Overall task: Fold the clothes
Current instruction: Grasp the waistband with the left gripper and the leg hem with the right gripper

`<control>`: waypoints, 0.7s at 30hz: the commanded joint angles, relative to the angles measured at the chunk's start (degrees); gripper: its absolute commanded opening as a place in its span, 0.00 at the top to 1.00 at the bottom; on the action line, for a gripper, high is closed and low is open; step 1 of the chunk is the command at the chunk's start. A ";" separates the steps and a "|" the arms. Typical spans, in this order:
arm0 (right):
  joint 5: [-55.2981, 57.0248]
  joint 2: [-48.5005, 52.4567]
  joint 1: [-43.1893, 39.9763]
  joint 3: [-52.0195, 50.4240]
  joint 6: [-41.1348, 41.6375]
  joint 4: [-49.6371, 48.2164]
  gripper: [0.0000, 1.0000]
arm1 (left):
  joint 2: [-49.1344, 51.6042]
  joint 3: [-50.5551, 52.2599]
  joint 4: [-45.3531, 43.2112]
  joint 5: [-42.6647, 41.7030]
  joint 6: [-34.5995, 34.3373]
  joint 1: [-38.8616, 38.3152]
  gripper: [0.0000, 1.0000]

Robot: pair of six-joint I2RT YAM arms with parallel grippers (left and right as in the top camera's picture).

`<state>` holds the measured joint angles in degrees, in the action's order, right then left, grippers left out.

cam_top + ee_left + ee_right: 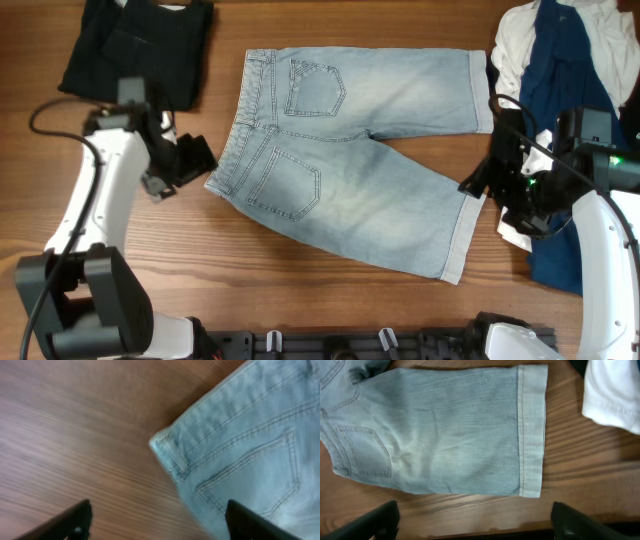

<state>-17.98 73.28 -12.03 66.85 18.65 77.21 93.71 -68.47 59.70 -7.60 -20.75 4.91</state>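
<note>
As shorts [350,170] lie flat, left gripper [200,162] gapes.

Pretty much all wooden table [330,300] here, warm brown with the grain running side to side. There's a folded black garment [135,45] up in the far left corner, and a messy heap of white and navy clothes [560,70] on the right side. Lighting's soft and even.
</note>
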 commanded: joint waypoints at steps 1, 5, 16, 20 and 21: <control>6.01 -0.13 0.15 -2.54 12.11 0.17 0.14 | 0.04 9.33 -11.65 -0.90 -14.71 -1.88 0.22; 10.97 -0.13 0.24 -9.03 20.79 -0.31 0.18 | 0.04 17.11 -25.97 -0.42 -21.94 -3.58 0.29; 17.51 -7.91 14.25 -16.72 41.66 -0.96 0.19 | 9.33 18.64 -34.27 3.80 -22.23 -5.07 0.32; 19.69 -8.70 22.25 -16.96 50.90 -0.39 0.23 | 10.43 18.64 -34.47 3.78 -22.23 -5.07 0.35; 19.47 -8.35 23.50 -17.40 52.37 -0.39 0.25 | 10.43 18.64 -34.47 3.78 -22.23 -5.07 0.38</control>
<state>-0.99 64.60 8.16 50.52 62.15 76.88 99.11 -52.21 25.61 -4.58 -42.44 0.03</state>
